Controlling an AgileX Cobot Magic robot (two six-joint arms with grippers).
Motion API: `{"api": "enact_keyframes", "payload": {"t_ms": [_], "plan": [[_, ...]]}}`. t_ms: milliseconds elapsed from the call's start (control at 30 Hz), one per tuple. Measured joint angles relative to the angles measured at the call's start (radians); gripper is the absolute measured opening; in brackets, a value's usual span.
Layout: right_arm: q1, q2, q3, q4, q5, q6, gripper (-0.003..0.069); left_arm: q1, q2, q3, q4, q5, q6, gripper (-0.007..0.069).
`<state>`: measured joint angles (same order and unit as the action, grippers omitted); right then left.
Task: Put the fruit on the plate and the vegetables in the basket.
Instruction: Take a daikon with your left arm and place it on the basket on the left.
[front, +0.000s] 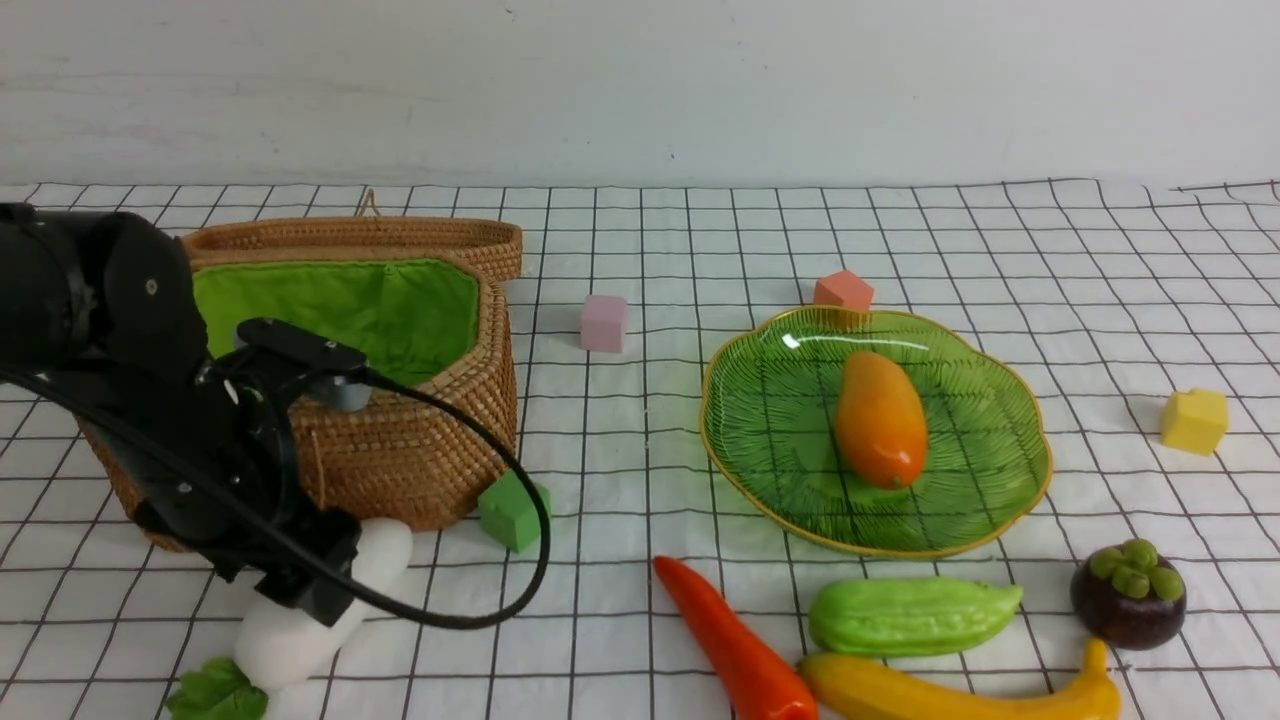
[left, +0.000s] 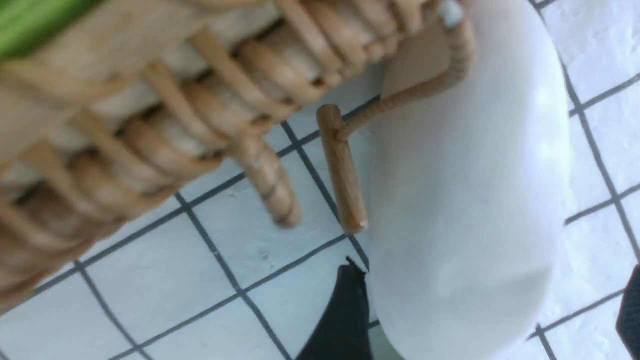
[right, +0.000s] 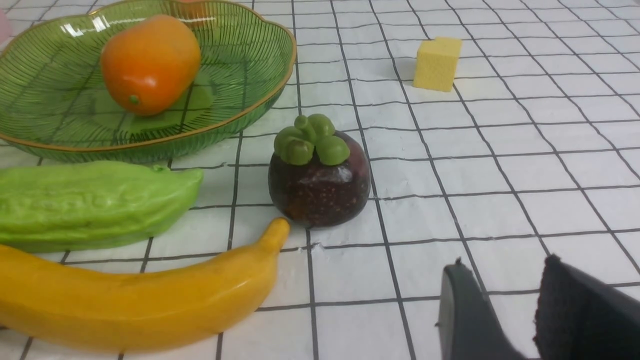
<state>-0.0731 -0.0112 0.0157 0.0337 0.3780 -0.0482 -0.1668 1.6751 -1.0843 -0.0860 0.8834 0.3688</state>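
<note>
Woven brown wicker basket (front: 420, 440), green lining inside; just before it, smooth white radish (front: 290, 640) flat on checked tablecloth (front: 1100, 300), left gripper (left: 487, 305) spread astride, not pinching. Glossy oval mango (front: 880, 420) on ribbed green glass plate (front: 1030, 440). Tapered carrot (front: 730, 640), bumpy gourd (front: 910, 615), curved banana (front: 950, 695), round mangosteen (front: 1128, 595) beside the plate; right gripper (right: 515, 325) parted, empty.

Bright, even, diffuse light for you; shadows faint, short. White glare streak on plate (front: 770, 430) far rim, well off to right of left claw (front: 320, 600). Your left wrist view: basket (left: 150, 125) weave beside claw blurred, radish (left: 475, 200) between fingers (left: 340, 320) washed out. Right wrist view crisp; right claw (right: 520, 315) itself soft.
</note>
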Motion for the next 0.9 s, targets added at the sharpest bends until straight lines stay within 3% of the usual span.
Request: {"api": "enact_keyframes", "payload": {"t_ms": [133,267,500,667,900], "plan": [[0.0,0.0,0.0,0.0,0.0,0.0,0.0242,0.0,0.064,0.0,-0.008,-0.003,-0.001,0.0613],[0.0,0.0,0.0,0.0,0.0,0.0,0.0242,0.001,0.085,-0.008,-0.041,-0.009,0.04,0.0484],[0.0,0.0,0.0,0.0,0.0,0.0,0.0242,0.0,0.06,-0.026,-0.104,0.1,0.117,0.0488],[0.0,0.0,0.0,0.0,0.0,0.0,0.0242,-0.001,-0.104,-0.084,-0.103,0.169,0.119,0.0488],[0.0,0.0,0.0,0.0,0.0,0.0,0.0242,0.012,-0.28,-0.147,-0.013,0.084,0.081,0.0488]]}}
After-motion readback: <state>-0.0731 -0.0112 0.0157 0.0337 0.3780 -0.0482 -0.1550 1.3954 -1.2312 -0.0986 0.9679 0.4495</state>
